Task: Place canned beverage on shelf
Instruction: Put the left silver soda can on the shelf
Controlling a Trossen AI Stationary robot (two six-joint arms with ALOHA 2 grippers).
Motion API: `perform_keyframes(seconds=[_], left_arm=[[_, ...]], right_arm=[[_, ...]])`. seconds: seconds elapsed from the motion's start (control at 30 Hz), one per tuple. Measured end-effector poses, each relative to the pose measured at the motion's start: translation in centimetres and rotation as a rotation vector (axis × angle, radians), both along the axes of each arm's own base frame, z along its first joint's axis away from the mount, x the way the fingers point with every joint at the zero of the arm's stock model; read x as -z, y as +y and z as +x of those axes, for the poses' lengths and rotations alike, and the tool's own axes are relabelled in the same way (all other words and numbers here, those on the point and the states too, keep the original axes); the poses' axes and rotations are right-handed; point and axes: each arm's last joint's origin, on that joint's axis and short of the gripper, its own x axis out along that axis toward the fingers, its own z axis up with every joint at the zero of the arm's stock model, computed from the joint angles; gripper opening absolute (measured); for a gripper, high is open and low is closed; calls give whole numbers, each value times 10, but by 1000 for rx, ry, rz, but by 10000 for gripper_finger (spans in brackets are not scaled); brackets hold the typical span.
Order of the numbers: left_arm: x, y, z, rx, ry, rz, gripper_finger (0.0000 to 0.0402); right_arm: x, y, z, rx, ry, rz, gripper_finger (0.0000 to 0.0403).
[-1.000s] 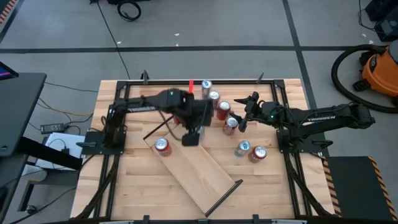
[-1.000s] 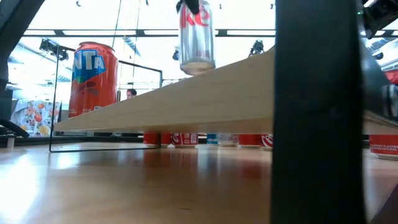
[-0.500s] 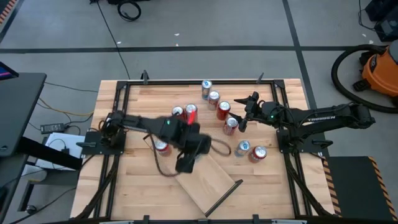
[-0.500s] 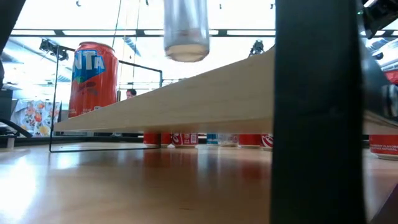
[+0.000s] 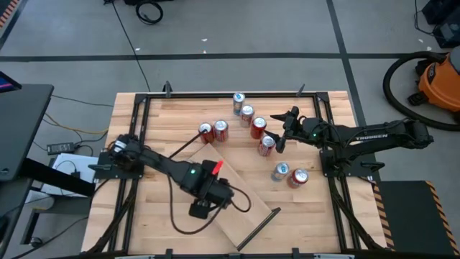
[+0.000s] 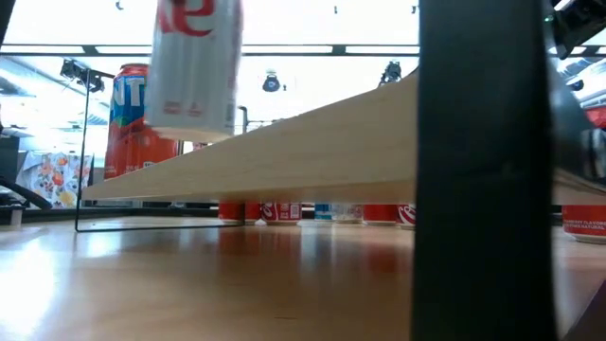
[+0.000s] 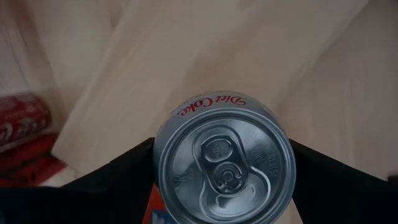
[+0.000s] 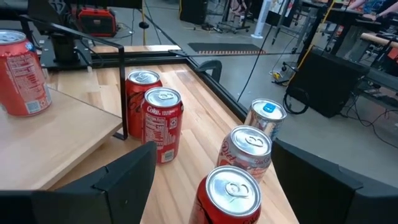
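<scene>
On the slatted table [image 5: 144,216] the shelf [image 5: 244,205] lies as a long plank running diagonally from the table's middle toward its front edge. The silver can [image 7: 224,158] hangs upright just above the plank's far half, its long axis vertical and its tab end up, clamped between the fingers of the left gripper [image 5: 205,198]. The seat lies straight below it. The right gripper [image 5: 282,137] waits near the loose cans [image 5: 266,144] toward the right edge, fingers spread and empty.

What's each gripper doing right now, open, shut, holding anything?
Left gripper: shut on the Diet Coke can, held just above the shelf.
Right gripper: open, holding nothing, beside the cans on the table.
</scene>
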Motion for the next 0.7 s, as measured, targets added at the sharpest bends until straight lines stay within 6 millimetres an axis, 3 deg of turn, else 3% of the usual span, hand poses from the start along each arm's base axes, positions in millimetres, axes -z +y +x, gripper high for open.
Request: perform_keyframes(seconds=[0.2,0.43,0.7], left_arm=[[-5,10,-29,-79,-102,-55,309],[3,23,-63,-159,-204,-141,309],[12,29,-75,-177,-222,-156,309]], right_arm=[[0,0,0,-1,-3,-2,327],[0,0,0,-2,-3,-2,327],[-1,0,0,-1,-9,-2,327]])
